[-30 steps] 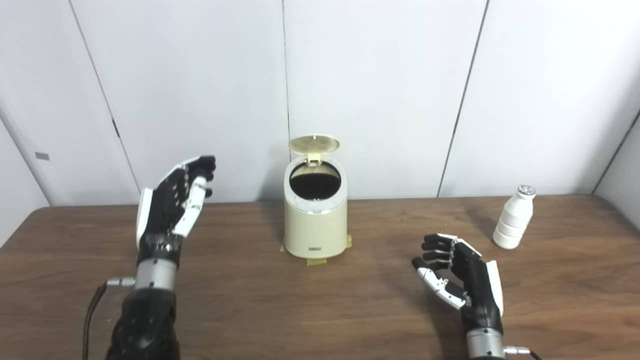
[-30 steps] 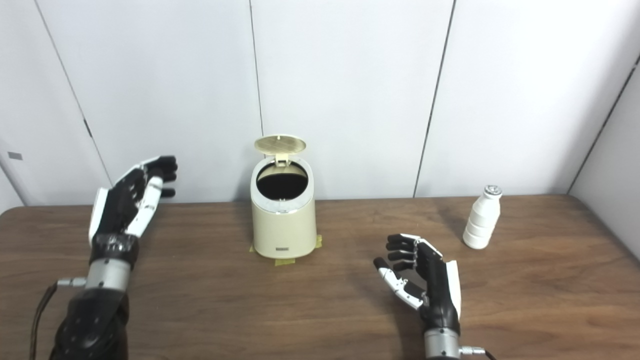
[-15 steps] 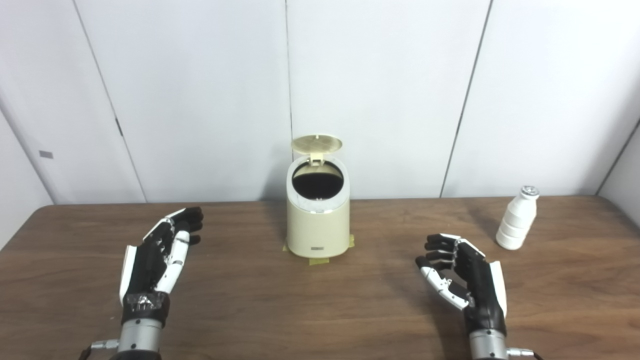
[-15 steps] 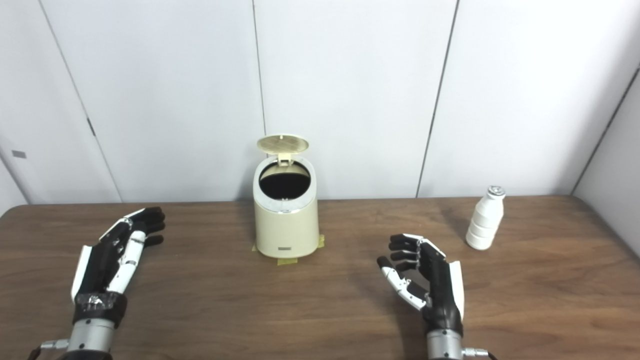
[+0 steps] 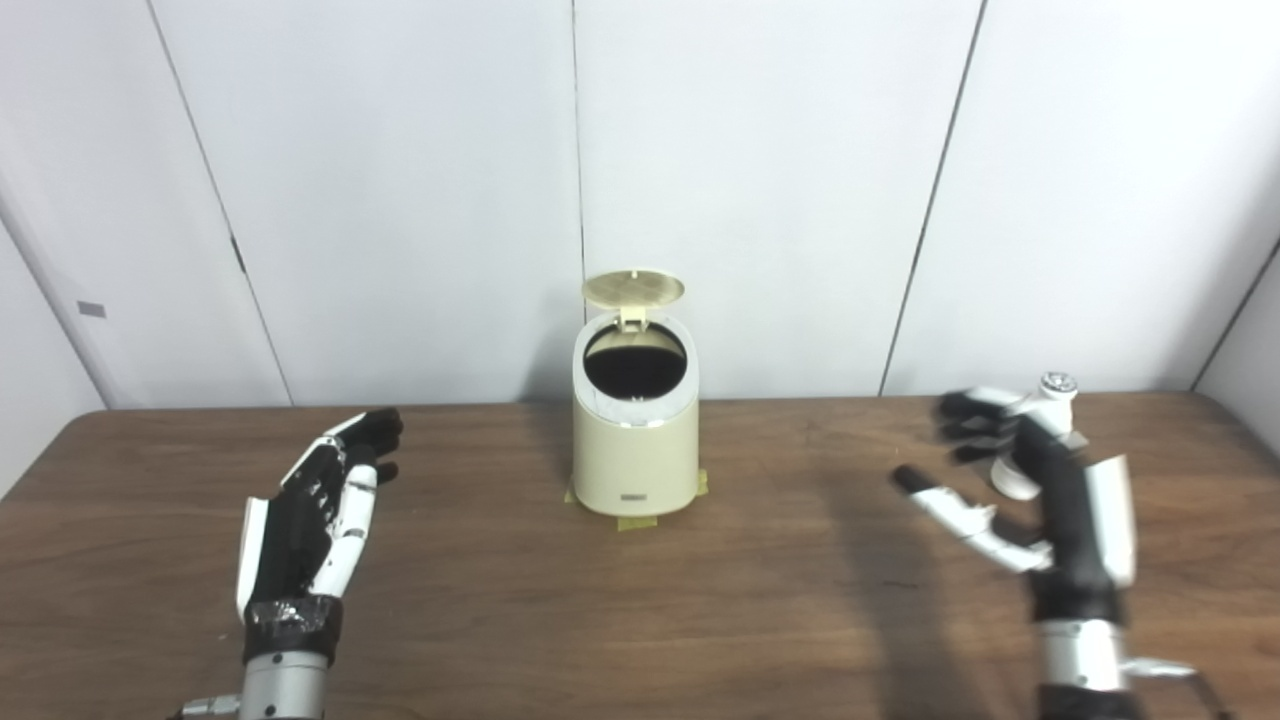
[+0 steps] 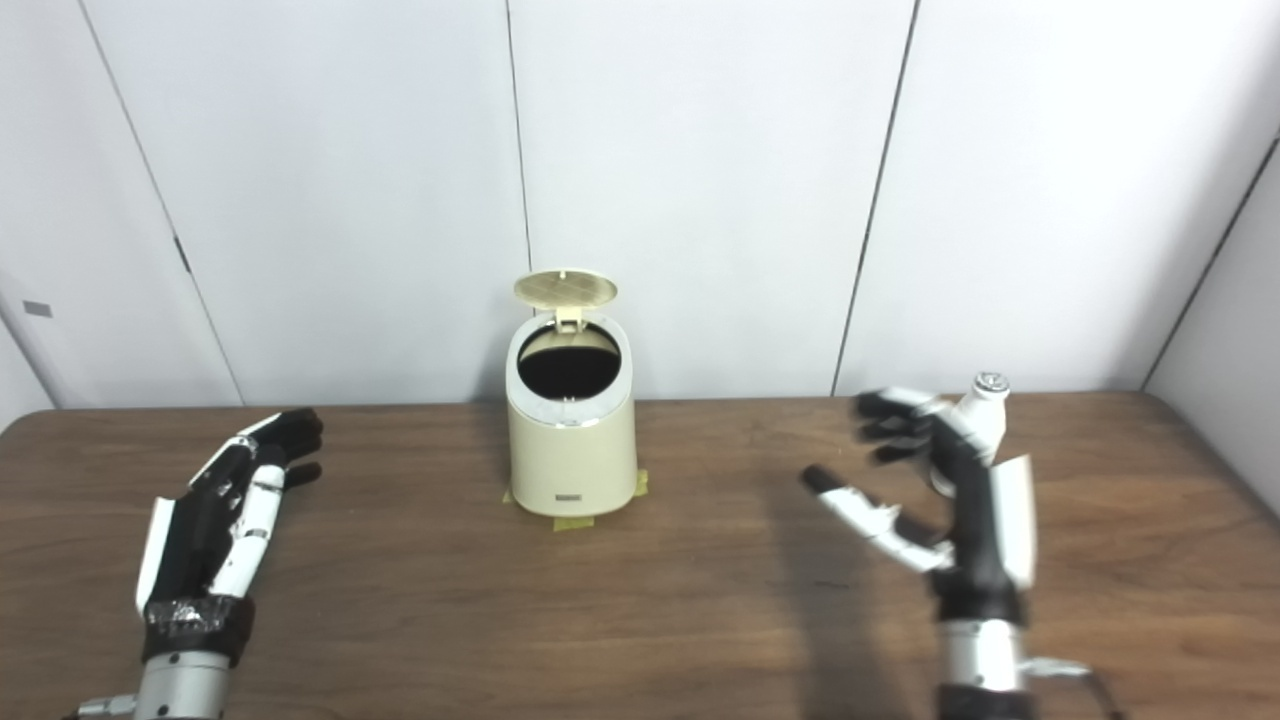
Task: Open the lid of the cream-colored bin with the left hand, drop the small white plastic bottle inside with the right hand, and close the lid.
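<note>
Left eye view: cream-colored bin [image 5: 635,440] at the back middle of the desk [image 5: 640,620], lid [image 5: 633,288] tipped up on its rear hinge, dark mouth bare. Left hand [image 5: 310,515] raised over the desk, well apart from the bin, fingers [image 5: 375,430] stretched out and slightly apart, holding nothing. Right hand [image 5: 1040,500] raised, blurred, fingers spread wide with the thumb thrown toward the bin side. Small white plastic bottle [image 5: 1040,430] upright just behind those fingertips, partly hidden by them; touching or not, impossible to tell through the blur.

Right eye view: same layout. Bottle's grey cap [image 6: 990,382] showing just above and beyond the right hand's fingertips [image 6: 880,425], body mostly covered by the hand. No closure around it yet.

Step in hand, by judgement: grasping the bottle, lid-opening already done. Best done by sliding the spread fingers around the ribbed body below the neck, thumb opposite, then closing gently. Worth approaching slowly, since a light upright bottle likely tips from a knuckle bump. Afterwards, a lift clear of the desk before crossing to the open mouth.
</note>
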Robot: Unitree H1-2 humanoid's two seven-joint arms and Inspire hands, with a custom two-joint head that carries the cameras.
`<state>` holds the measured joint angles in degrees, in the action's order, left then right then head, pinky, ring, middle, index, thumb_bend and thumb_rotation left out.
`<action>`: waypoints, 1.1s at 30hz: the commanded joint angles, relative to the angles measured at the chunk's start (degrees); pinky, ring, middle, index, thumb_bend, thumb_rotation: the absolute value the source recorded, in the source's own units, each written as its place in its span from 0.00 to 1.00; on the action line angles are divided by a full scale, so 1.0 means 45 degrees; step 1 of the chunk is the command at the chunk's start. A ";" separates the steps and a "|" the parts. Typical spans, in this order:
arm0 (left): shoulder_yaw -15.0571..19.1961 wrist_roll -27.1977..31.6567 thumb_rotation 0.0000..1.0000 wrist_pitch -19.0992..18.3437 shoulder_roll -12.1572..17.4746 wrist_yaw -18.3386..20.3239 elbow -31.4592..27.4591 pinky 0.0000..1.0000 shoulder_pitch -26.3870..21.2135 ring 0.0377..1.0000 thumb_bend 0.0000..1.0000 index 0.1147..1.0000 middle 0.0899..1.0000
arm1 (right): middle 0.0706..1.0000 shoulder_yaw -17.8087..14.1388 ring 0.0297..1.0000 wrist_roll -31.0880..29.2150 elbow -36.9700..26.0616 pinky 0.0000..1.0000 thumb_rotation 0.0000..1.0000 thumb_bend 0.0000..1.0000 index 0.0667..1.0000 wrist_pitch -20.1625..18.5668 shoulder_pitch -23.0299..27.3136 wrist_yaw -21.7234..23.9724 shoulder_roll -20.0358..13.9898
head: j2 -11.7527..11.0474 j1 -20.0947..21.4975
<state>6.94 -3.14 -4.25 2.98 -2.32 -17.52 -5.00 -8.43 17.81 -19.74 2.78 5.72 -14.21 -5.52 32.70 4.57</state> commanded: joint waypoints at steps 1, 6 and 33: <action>-0.0091 -0.0064 0.63 0.0031 0.0022 -0.0072 -0.0438 0.77 -0.0339 0.80 0.15 0.72 0.76 | 0.72 -0.0161 0.70 0.0277 -0.0828 0.58 0.33 0.68 0.73 0.0129 0.0702 -0.0146 -0.0030 | 0.0003 0.0019; -0.0067 -0.0042 0.60 -0.0115 -0.0079 -0.0161 -0.0432 0.77 -0.0291 0.80 0.16 0.71 0.75 | 0.97 -0.0937 0.96 0.1042 -0.0843 0.89 0.41 0.77 0.98 -0.0821 0.1104 -0.0323 -0.0403 | 0.0018 0.0229; 0.0490 0.1105 0.57 0.1157 0.1083 0.0283 0.1074 0.73 -0.0566 0.77 0.16 0.70 0.74 | 0.98 -0.1257 0.95 0.2246 0.2727 0.84 0.32 0.82 1.00 -0.1536 0.2546 -0.1926 -0.0763 | -0.0324 0.2500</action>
<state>9.00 1.63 -1.68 6.92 -1.33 -12.24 -5.29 -14.43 26.87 -7.01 -4.29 15.29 -22.35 -7.65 31.20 15.91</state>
